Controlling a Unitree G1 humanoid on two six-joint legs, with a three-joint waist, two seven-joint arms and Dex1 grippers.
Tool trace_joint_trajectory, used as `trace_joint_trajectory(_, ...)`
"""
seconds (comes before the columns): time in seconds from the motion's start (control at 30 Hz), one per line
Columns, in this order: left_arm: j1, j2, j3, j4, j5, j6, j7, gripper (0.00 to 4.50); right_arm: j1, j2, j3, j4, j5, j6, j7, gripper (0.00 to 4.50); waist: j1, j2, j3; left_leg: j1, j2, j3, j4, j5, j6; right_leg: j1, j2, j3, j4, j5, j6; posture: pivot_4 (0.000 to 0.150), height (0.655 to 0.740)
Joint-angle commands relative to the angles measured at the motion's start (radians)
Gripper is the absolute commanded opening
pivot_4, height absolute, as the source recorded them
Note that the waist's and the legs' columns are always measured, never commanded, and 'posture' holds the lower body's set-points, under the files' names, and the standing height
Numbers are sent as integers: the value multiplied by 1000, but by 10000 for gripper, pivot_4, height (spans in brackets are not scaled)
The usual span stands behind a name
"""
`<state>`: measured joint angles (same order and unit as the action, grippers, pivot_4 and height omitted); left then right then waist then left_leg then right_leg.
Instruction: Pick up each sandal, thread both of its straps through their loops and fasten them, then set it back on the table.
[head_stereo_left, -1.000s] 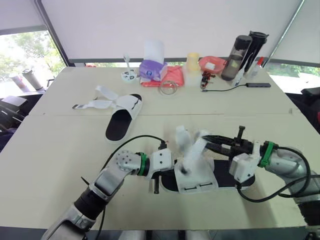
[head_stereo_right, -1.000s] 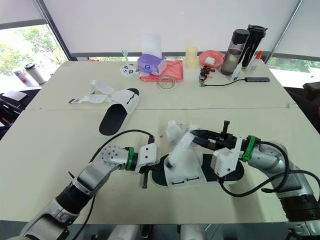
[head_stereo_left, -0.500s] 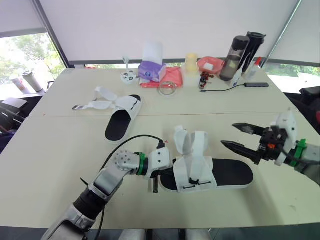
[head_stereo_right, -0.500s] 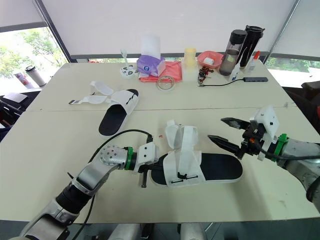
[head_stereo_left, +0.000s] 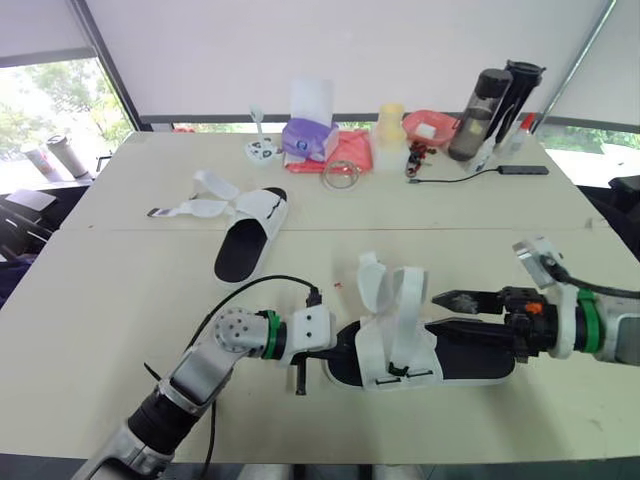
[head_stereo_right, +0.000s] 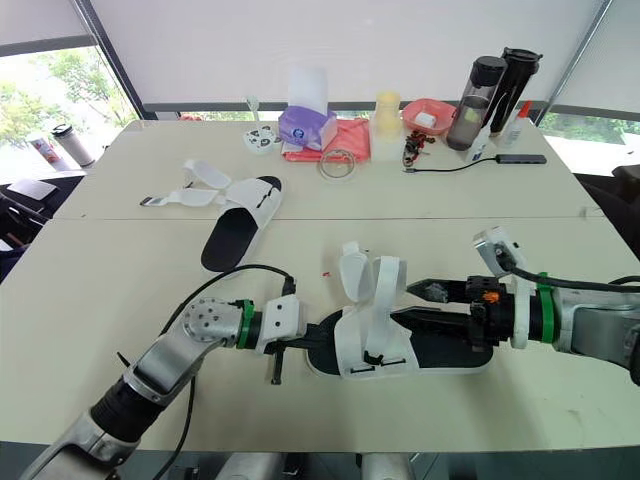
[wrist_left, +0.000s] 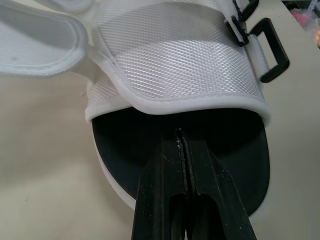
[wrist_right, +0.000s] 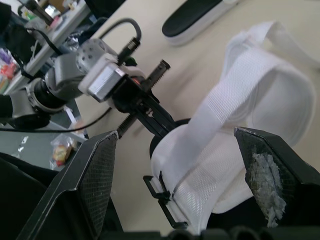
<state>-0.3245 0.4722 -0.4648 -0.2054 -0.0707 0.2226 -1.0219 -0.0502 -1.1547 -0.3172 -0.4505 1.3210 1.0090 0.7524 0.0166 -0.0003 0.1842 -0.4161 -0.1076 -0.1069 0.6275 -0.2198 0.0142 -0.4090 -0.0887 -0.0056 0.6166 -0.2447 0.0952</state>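
The near sandal (head_stereo_left: 455, 355), black sole with white upper, lies on the table's (head_stereo_left: 120, 300) front part. Its two white straps (head_stereo_left: 387, 292) stand up loose, and the black loops (head_stereo_left: 400, 372) sit on its near side. My left gripper (head_stereo_left: 333, 345) is shut on the toe edge of the sole (wrist_left: 150, 145). My right gripper (head_stereo_left: 445, 312) hovers open over the heel, tips pointing at the straps (wrist_right: 240, 95) from the right. The second sandal (head_stereo_left: 248, 232) lies farther back on the left, its straps (head_stereo_left: 190, 208) spread flat on the table.
Along the far edge stand a purple tissue box (head_stereo_left: 306, 140), a yellow cup (head_stereo_left: 390, 124), a red tray (head_stereo_left: 428, 128), two dark bottles (head_stereo_left: 490, 100) and a black cable (head_stereo_left: 470, 175). A seam (head_stereo_left: 150, 231) crosses the tabletop.
My right gripper left the straps, pulled away to the right, then came back low over the heel. The straps now stand upright by themselves. My left gripper kept its hold on the toe.
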Motion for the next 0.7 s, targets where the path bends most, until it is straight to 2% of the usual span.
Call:
trace_joint_trajectory(0.03, 13, -2, -45, -5, 47, -3, 17, 0, 9, 16, 24, -38, -59, -9, 40, 39764, 2, 0, 0, 0, 0, 0, 1, 0, 0, 0, 0, 0, 0, 0, 1, 1500, 7400)
trace_joint_trajectory(0.27, 5, -7, -67, 6, 71, -11, 22, 0, 19, 66, 49, -77, -107, -14, 63, 39764, 25, 0, 0, -2, 0, 0, 2, -1, 1, 0, 0, 0, -1, 1, 2, 1500, 7400)
trace_joint_trajectory(0.63, -21, -18, -73, 22, 87, -9, 20, 0, -6, 154, 105, -109, -110, -4, 38, 39764, 25, 1, -1, -2, -1, 0, 3, -1, 1, 0, 0, 0, -1, 2, 3, 1500, 7400)
trace_joint_trajectory(0.7, -23, -20, -72, 25, 88, -9, 22, 0, -8, 169, 123, -104, -136, -12, 37, 34825, 25, 1, -1, -2, -1, 0, 3, -1, 1, 0, 0, 0, -1, 2, 3, 1500, 7400)
